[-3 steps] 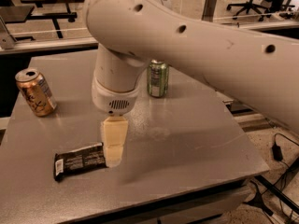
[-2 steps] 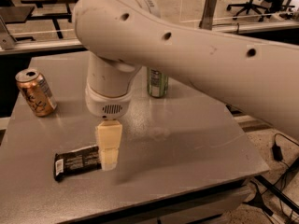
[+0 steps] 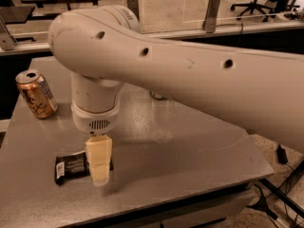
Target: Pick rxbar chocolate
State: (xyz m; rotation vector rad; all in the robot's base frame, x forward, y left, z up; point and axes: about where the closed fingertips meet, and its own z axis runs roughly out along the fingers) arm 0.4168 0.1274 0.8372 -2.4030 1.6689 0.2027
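Note:
The rxbar chocolate [image 3: 71, 166] is a flat black bar with small white print and a white end patch. It lies on the grey table [image 3: 190, 160] near the front left. My gripper [image 3: 99, 167] hangs straight down from the white wrist, over the bar's right end, and its cream finger covers that end of the bar.
An orange-gold can [image 3: 36, 93] stands at the table's left edge, behind the bar. The big white arm crosses the upper picture and hides the green can. The table's front edge runs just below the bar. Benches and an office chair stand behind.
The arm has swung left and lower, and now hides the green can. The gripper has shifted left along the bar and covers more of its right end.

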